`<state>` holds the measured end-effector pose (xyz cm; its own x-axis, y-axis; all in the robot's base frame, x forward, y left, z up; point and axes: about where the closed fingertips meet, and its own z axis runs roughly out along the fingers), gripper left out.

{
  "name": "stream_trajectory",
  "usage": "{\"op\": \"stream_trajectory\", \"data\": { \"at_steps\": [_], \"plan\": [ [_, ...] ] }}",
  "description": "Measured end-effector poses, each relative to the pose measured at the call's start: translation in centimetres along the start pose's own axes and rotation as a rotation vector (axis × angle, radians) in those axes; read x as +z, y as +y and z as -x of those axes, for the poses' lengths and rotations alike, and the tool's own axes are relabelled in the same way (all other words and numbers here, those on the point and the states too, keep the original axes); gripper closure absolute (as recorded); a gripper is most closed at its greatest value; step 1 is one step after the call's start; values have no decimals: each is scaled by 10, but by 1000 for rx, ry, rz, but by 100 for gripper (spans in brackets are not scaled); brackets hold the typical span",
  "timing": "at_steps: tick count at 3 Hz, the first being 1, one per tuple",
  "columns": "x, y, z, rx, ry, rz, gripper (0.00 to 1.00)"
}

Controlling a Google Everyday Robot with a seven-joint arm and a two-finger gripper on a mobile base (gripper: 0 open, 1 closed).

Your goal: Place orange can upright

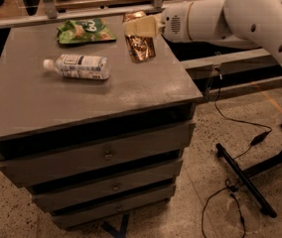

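The orange can [141, 48] is being grasped by the end effector [140, 27], which is being clenched around the upper part of the can, over the far right part of the bench [81, 103]. The can is being held in the end effector over the bench, so the relation on which the coming move is depending is a vertical one. Its long axis is being held almost upright, with only a slight lean, and its lower end is being pointed down at the grey top of the bench. It is being judged that a short straight lowering is being called for, not a turning. The arm [215, 19] is being reached in from the right side, and it is being cut off by the edge of the view. A water bottle [77, 66] is lying on its side to the left, well apart from the can, and a green snack bag [84, 30] is lying near the far edge, just beside the can on its left. The top of the can is sticking out above the end effector, but the pull tab is not being seen. Whether the base of the can is touching the bench or hanging just above it cannot be told.
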<state>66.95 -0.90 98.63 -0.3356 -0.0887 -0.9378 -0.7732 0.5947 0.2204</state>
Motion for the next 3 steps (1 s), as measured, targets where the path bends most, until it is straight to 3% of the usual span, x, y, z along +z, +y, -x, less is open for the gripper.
{"op": "stream_trajectory", "data": {
  "at_steps": [1, 2, 3],
  "plan": [
    [15, -7, -16, -45, -91, -40, 100],
    [22, -22, -7, -137, -235, -107, 100],
    [24, -32, 1, -190, -324, -160, 100]
  ]
}}
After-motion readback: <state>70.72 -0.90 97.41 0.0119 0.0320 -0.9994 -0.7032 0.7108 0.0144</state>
